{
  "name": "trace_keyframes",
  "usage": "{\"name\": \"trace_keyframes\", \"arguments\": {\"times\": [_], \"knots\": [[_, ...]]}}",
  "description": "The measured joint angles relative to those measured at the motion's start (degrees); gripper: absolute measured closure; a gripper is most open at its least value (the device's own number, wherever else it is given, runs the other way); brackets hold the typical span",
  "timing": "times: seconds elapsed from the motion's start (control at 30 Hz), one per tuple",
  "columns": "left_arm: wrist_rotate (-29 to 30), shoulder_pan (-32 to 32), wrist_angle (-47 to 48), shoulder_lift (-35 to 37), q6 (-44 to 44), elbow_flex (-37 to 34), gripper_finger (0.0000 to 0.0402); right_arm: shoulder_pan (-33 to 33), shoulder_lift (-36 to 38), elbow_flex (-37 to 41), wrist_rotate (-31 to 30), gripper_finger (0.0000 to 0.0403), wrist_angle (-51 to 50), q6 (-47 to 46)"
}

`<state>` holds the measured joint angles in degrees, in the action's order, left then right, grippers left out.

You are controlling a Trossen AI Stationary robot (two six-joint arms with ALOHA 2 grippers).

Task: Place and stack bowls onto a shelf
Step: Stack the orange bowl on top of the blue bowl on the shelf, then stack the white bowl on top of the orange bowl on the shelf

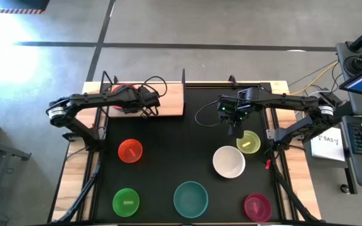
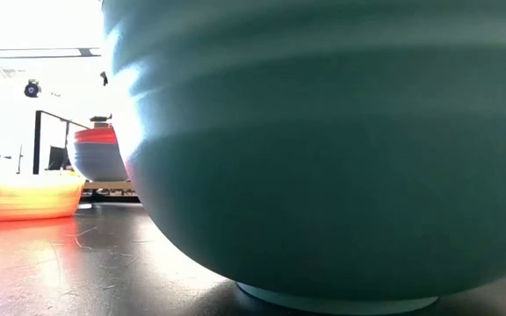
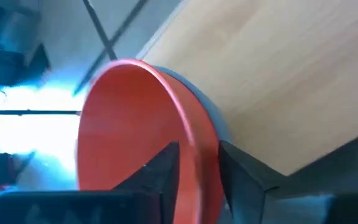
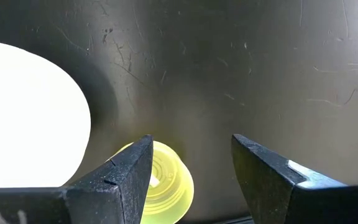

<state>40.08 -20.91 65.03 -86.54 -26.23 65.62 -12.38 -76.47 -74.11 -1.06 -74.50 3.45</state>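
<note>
L arm reaches across the shelf [image 1: 168,100], a flat pale-wood board w/ thin black uprights at the desk's far edge. Left pincer [image 3: 197,165] sits at the red bowl [image 3: 135,137], one finger [image 3: 160,171] inside the rim and one outside; the fingers straddle the rim w/ a slim gap each side, so the grip looks loosened, not a firm clamp. Red bowl is smooth plastic, round, nested in a blue-grey bowl [image 3: 213,115] whose edge peeks out behind it, both on the shelf board.

Out from that pincer, on the black mat [image 1: 187,150] toward the desk's near edge: orange bowl [image 1: 130,150], small and glossy; past it the green bowl [image 1: 126,201]; the teal bowl [image 1: 190,198], larger w/ faint ridged bands on its wall in the low view.

R arm is bent in from the desk's right side, wrist pointing down. Right pincer [image 4: 191,168] hangs w/ fingers wide apart, nothing held, above the scuffed mat. Yellow-green bowl [image 4: 163,183] lies just below and beside one fingertip; white bowl [image 4: 27,115], large, smooth, is near it on the same side. Magenta bowl [image 1: 257,206] sits well apart, by the near right corner.
</note>
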Motion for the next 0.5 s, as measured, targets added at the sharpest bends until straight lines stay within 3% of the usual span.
{"name": "trace_keyframes", "arguments": {"times": [0.27,0.4,0.5], "knots": [[3.1,0.0,2.6,0.0,-0.2,2.2,0.0266,0.0,0.0,0.0,0.4,0.0197,1.1,0.1],[3.4,0.1,4.0,0.2,-0.4,5.3,0.0262,0.0,0.0,0.0,6.0,0.0197,2.9,0.2],[1.4,0.6,4.1,0.2,-0.4,7.4,0.0262,0.0,0.0,0.0,13.4,0.0197,3.9,0.1]]}}
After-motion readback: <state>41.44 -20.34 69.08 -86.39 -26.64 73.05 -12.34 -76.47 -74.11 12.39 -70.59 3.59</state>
